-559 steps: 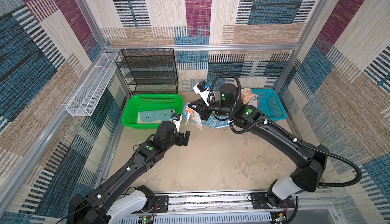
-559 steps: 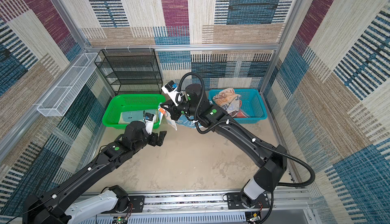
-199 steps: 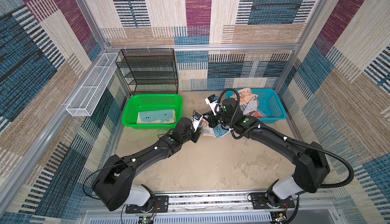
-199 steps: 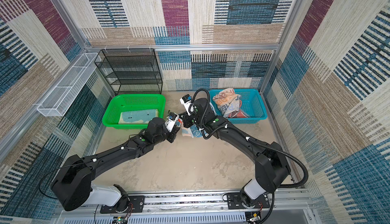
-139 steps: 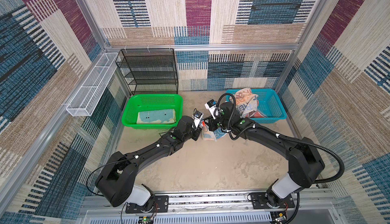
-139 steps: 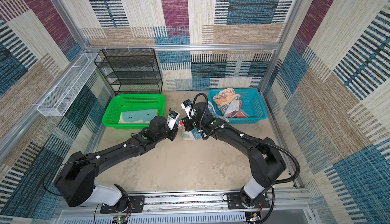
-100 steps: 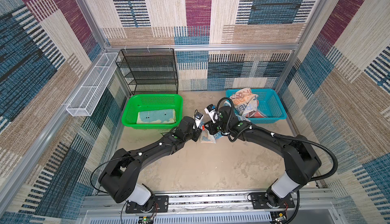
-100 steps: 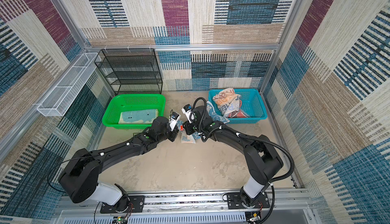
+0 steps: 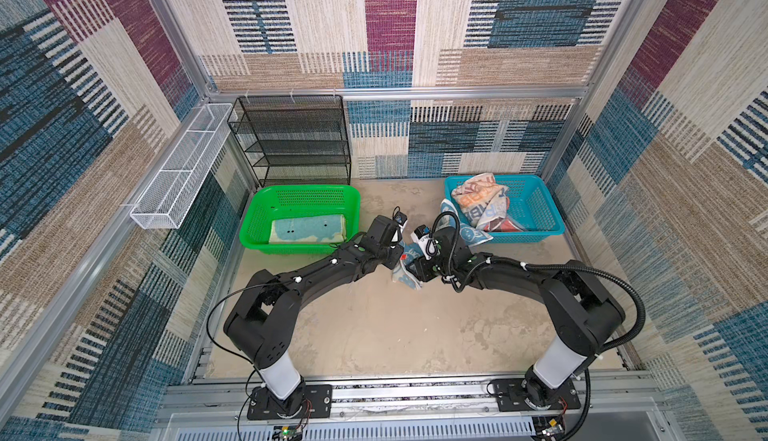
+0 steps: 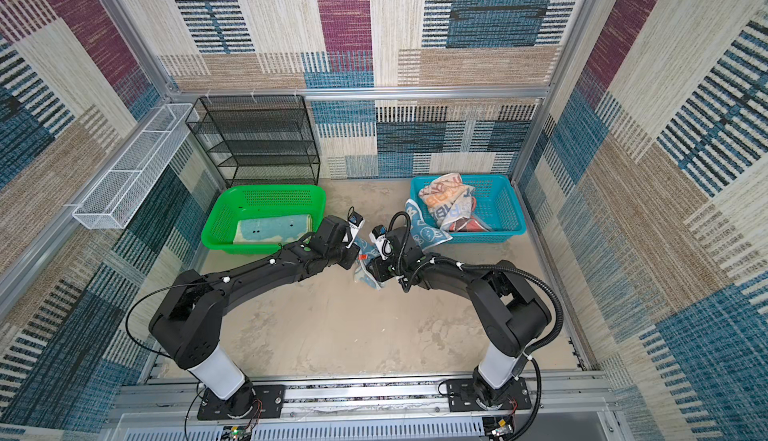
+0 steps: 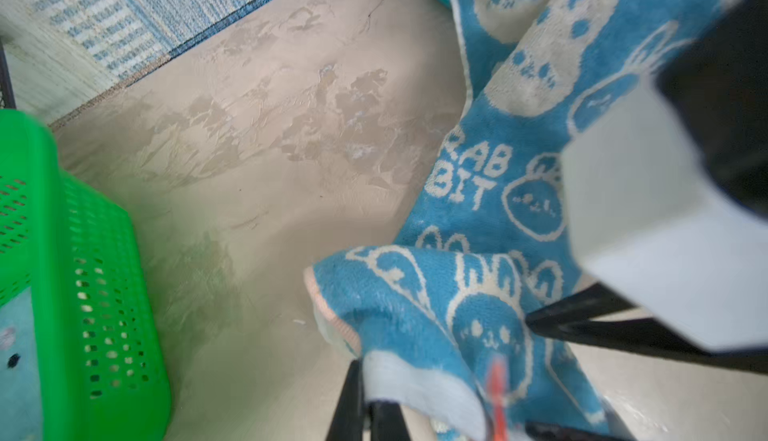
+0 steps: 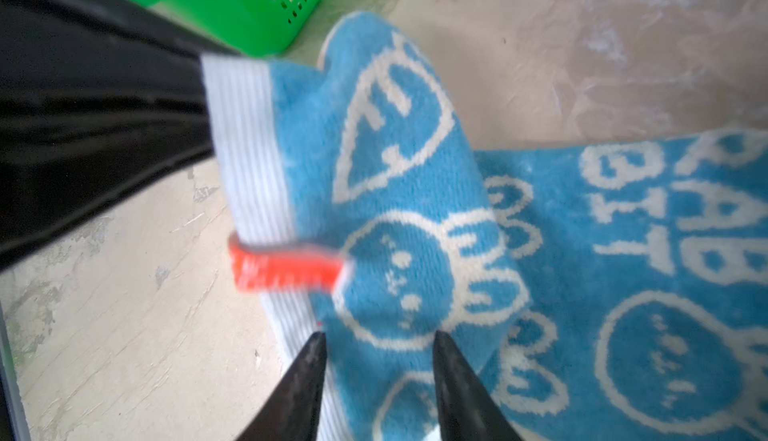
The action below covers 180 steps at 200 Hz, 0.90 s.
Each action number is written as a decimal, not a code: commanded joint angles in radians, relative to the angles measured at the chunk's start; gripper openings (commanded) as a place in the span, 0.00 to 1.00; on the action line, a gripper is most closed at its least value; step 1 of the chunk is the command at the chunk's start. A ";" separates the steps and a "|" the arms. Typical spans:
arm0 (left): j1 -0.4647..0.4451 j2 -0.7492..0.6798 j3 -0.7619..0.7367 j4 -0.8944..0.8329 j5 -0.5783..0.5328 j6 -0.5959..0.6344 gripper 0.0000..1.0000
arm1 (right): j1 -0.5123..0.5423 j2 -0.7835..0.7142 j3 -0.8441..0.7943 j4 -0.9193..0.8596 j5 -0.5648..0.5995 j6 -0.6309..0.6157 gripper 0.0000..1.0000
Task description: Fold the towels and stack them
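I see the blue basket (image 9: pixel 536 233) holding the lettered towel (image 9: pixel 478 197), bunched on top of the coral towel (image 9: pixel 505 223). The green basket (image 9: pixel 299 193) holds the aqua towel (image 9: pixel 307 229), folded flat. The rabbit towel (image 9: pixel 469 233) trails over the blue basket's near corner, down onto the tabletop (image 9: pixel 395 335), and ends between my arms.

That draped end worries me most. If I pull now, the cloth may drag the basket or tug the lettered towel out with it.

Only my left gripper (image 11: pixel 365 401) holds the rabbit towel, pressed together on its white hem (image 12: pixel 245 135). My right gripper (image 12: pixel 376 339) has its tips spread astride the edge and pinches nothing. I judge that a one-corner hold on a thin hem could slip, or leave the cloth twisted rather than flat. The wrists also sit close together, so a careless move could knock them.

Both top views show the towel's whole run from the basket, but the wrists hide the fingertips. The left wrist view shows the pinch and the "RAB BIT" lettering. The right wrist view shows the gap between my right tips and the orange tag (image 12: pixel 286 268), which is a mere speck from above.
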 commanded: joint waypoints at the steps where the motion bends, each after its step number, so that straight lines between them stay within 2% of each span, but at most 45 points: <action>1: 0.012 0.014 0.034 -0.093 -0.063 -0.055 0.00 | -0.005 -0.020 -0.023 0.051 0.038 0.016 0.50; 34: 0.043 0.014 0.076 -0.157 -0.094 -0.126 0.00 | -0.005 -0.051 -0.047 0.048 0.032 -0.002 0.55; 77: 0.057 0.024 0.208 -0.285 -0.118 -0.180 0.00 | -0.005 -0.079 -0.099 0.085 0.004 -0.049 0.60; 148: 0.081 0.070 0.324 -0.374 -0.108 -0.211 0.00 | 0.005 -0.194 -0.230 0.212 -0.075 -0.125 0.60; 180: 0.092 0.090 0.341 -0.382 -0.098 -0.214 0.00 | 0.017 -0.175 -0.263 0.296 -0.082 -0.103 0.58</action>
